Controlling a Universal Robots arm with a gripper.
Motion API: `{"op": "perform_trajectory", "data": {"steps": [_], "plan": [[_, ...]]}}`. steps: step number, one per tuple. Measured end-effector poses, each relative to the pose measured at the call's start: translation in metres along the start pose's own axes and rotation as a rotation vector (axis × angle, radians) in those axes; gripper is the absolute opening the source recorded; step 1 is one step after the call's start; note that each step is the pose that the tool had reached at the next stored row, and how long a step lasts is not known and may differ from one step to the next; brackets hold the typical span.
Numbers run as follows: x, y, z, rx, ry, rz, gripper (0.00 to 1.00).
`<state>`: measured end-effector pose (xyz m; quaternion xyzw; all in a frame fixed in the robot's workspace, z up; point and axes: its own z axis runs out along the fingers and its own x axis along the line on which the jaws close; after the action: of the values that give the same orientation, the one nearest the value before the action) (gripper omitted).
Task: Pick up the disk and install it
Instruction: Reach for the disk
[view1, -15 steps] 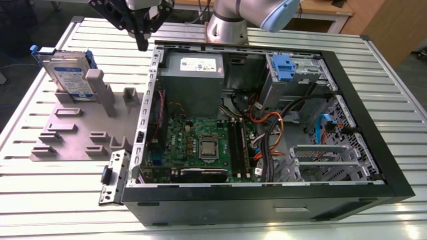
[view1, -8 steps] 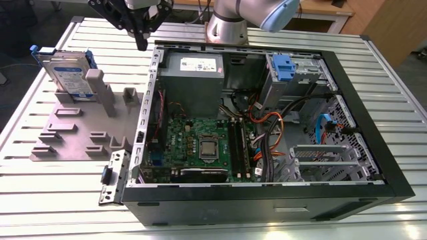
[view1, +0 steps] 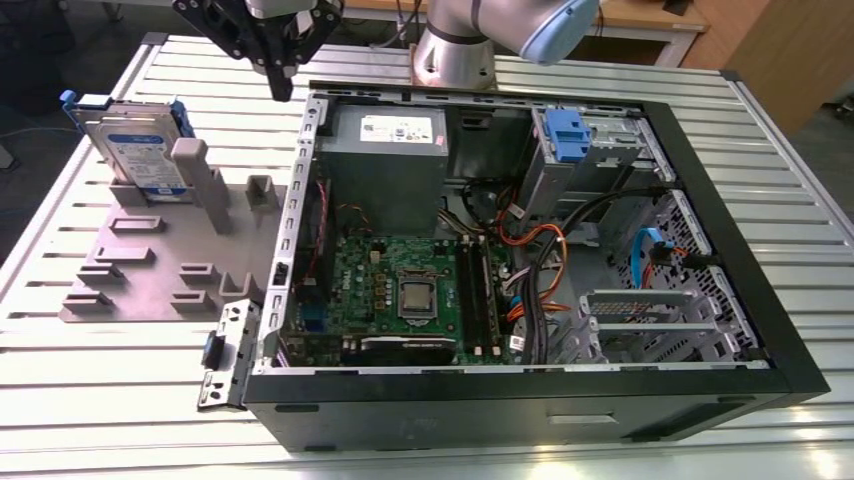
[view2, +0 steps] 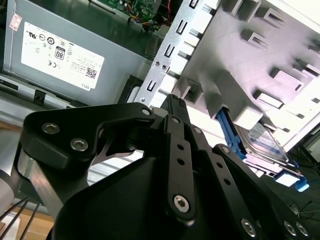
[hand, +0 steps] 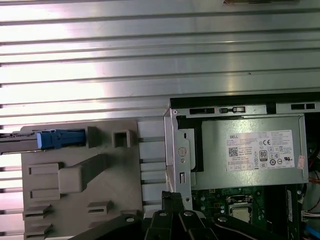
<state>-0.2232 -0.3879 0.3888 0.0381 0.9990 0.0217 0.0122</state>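
My jaws are pinched together with nothing in them, hanging over the ribbed metal bench (view1: 787, 130), just off the back corner of the open black computer case (view1: 534, 420) and right by its grey power-supply box (view1: 387, 150). The flat silver disk with the blue-and-white label and blue carrier frame (view1: 134, 150) stands on edge in the grey plastic fixture tray (view1: 147, 260), off to the exterior view's left, well clear of my jaws.
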Motion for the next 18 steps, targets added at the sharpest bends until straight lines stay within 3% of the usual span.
{"op": "perform_trajectory", "data": {"steps": [18], "plan": [[0.012,-0.0003,0.0009,-0.0001,0.0001,0.0,0.11]]}}
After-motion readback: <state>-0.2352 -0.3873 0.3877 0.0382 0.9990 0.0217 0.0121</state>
